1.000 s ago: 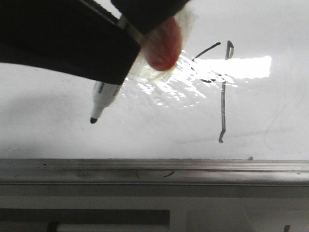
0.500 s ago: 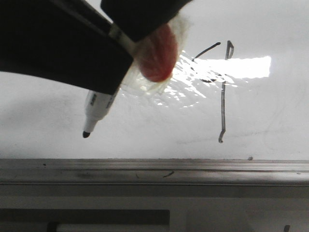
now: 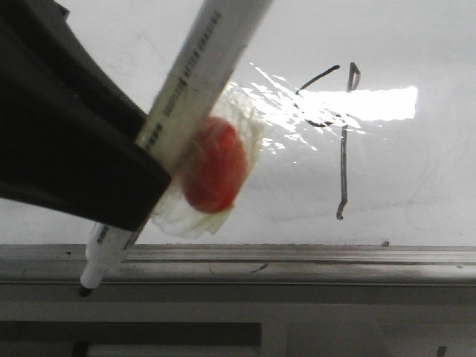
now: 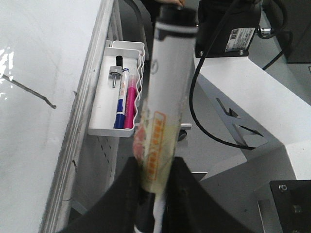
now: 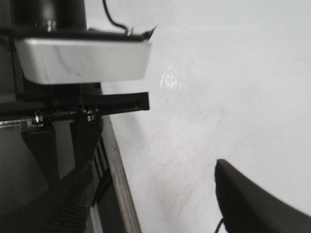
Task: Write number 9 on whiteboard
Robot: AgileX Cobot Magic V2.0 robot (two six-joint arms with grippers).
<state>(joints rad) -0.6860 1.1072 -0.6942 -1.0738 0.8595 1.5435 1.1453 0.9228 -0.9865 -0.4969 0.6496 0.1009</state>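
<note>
Gripping a white marker between closed jaws, the left gripper is seen low over the near edge of the whiteboard. The black tip is placed over the grey rim, possibly touching it. A red pad in clear film is pressed against the barrel. The number 9 is drawn right of the marker, well apart. The right gripper is seen only in part; its state cannot be told.

A black gripper clamps a white marker, its black tip over the glossy whiteboard's grey metal rim; thin black number 9 strokes sit beyond.
</note>
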